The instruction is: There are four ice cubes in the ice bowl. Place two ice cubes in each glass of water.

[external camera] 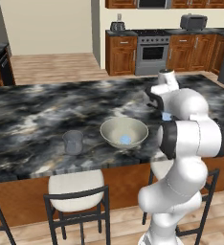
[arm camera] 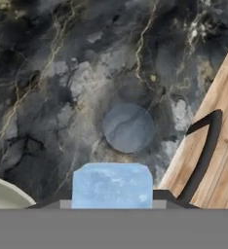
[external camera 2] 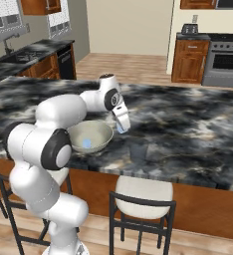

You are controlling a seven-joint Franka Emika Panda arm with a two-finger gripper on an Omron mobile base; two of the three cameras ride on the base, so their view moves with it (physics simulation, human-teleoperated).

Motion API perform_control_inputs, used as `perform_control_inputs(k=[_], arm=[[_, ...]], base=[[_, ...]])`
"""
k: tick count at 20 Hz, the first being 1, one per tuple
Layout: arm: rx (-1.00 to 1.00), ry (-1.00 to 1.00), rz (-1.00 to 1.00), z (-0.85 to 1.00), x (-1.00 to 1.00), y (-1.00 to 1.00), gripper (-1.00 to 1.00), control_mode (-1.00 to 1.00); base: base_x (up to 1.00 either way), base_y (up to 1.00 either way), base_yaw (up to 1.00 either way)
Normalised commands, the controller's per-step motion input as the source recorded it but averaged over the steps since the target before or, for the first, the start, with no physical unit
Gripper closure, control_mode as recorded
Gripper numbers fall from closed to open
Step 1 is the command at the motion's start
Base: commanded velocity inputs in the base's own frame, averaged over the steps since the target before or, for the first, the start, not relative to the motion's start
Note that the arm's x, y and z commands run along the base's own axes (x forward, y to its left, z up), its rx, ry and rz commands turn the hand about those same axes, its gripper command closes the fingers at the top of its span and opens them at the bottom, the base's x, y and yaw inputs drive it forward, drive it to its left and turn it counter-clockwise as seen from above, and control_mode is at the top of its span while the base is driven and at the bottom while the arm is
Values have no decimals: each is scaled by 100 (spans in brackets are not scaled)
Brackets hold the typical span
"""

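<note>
With the ice bowl as reference on the tabletop, one glass of water stands just to its right, another to its left. Above the right-hand glass, slightly toward the bowl, the pincer is clamped on one ice cube; another ice cube lies inside the bowl.

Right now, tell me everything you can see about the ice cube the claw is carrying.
The ice cube is a pale blue, translucent block with slightly rounded corners and a frosty, mottled face. It is pinched in the shut claw, lifted off the dark marble counter. In the right base view it hangs between the ice bowl and a glass of water; the hand view shows that glass ahead of it.
</note>
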Motion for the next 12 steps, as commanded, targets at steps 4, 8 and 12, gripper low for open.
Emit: perform_control_inputs(k=[4,8,12], arm=[[20,1,0,0,-19,-88,100,-100],[12,0,0,0,-3,-55,100,-100],[5,0,0,-4,0,-33,100,-100]], base=[[0,0,0],[0,0,0],[0,0,0]])
